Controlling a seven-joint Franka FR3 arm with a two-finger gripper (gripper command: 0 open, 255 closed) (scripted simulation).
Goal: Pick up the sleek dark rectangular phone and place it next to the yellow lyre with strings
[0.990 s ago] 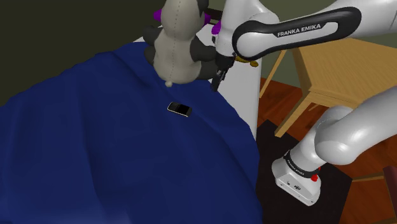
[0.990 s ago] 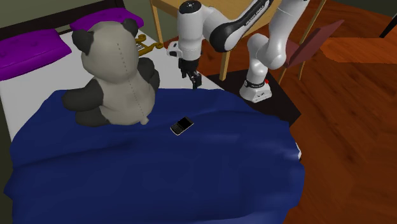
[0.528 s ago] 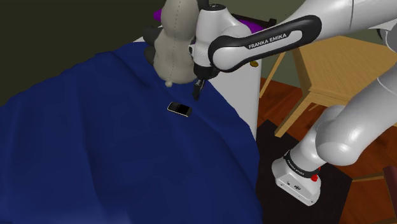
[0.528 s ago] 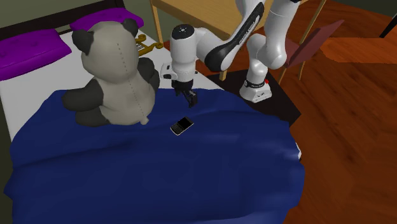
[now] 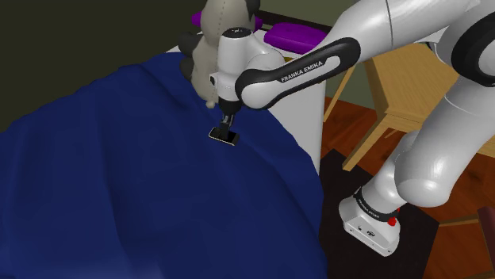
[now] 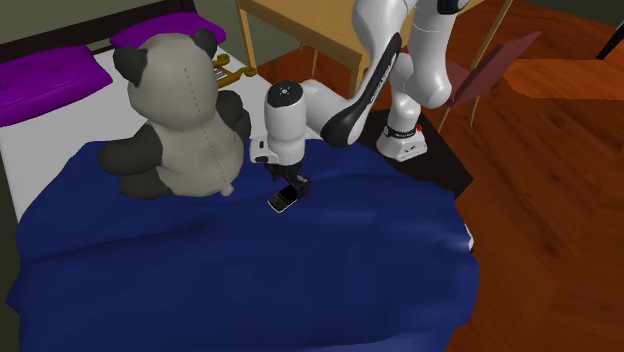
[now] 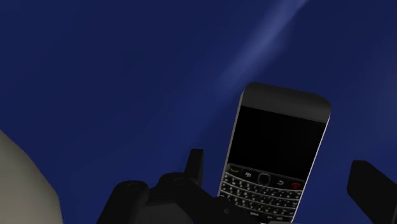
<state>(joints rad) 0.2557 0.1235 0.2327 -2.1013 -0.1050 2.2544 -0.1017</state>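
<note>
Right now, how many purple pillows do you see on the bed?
2. The first purple pillow lies at the second exterior view's left edge; the second purple pillow lies farther back, beyond the beige-and-grey plush panda. The panda may hide more.

A blue blanket (image 6: pixel 250 270) covers the bed (image 6: pixel 28 150), with purple pillows (image 6: pixel 45 75) behind. A wooden table (image 5: pixel 420 79) stands on the brown wood floor (image 6: pixel 560 200).
</note>
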